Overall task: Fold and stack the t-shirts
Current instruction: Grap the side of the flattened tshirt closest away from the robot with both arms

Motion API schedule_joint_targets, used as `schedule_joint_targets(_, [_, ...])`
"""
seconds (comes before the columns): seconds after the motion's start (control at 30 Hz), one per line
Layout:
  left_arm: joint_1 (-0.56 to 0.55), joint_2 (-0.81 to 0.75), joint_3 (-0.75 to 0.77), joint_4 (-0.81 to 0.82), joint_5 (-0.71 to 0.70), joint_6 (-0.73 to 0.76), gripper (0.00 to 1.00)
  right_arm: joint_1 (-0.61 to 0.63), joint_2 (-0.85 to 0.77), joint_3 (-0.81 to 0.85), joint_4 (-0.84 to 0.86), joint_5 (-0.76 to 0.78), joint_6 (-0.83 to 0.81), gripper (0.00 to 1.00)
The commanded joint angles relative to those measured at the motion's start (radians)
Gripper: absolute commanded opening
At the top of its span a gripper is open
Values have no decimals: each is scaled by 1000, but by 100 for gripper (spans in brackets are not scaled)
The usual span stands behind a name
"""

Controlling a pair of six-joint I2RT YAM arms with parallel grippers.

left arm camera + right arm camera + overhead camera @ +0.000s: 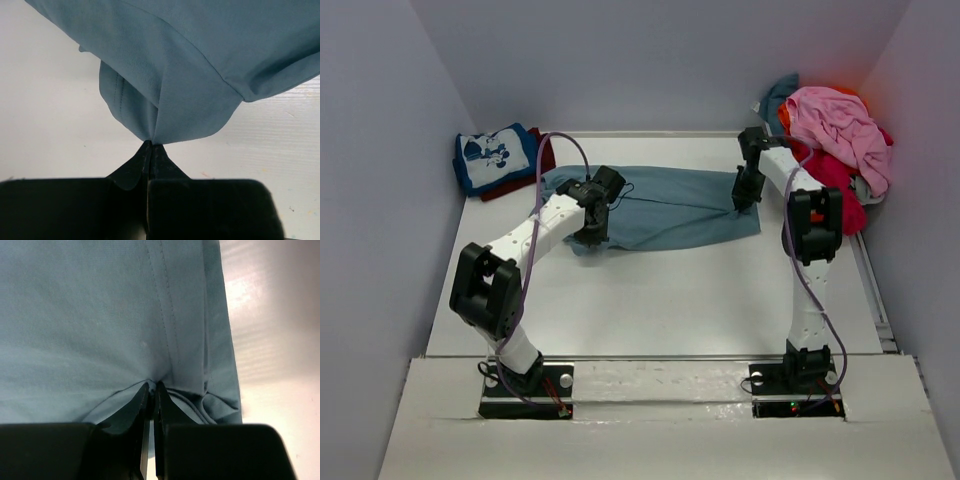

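Slate-blue t-shirt (pixel 660 205), soft and likely to sag, is pinched at opposite edges by the clamped left gripper (pixel 151 145) and right gripper (pixel 151 386).

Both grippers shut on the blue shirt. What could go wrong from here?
The left gripper holds only a narrow tip of the plain slate-blue t-shirt; it may slip on lifting. The right gripper pinches bunched layers, so the fold may skew. The right arm runs close to the loose pink t-shirt and might snag it.
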Motion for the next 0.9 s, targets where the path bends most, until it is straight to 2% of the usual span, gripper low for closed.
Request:
schedule_joint_targets(0.0, [-6, -26, -44, -41, -22, -22, 6, 1, -132, -36, -32, 5, -15, 7])
schedule_joint_targets(0.27, [-6, -37, -85, -49, -30, -29, 6, 1, -280, -139, -42, -4, -14, 7])
schedule_joint_targets(0.63, [-6, -77, -130, -69, 9, -20, 6, 1, -514, -410, -51, -4, -17, 7])
schedule_joint_targets(0.87, [-6, -127, -99, -118, -2, -34, 6, 1, -623, -524, -52, -4, -14, 7])
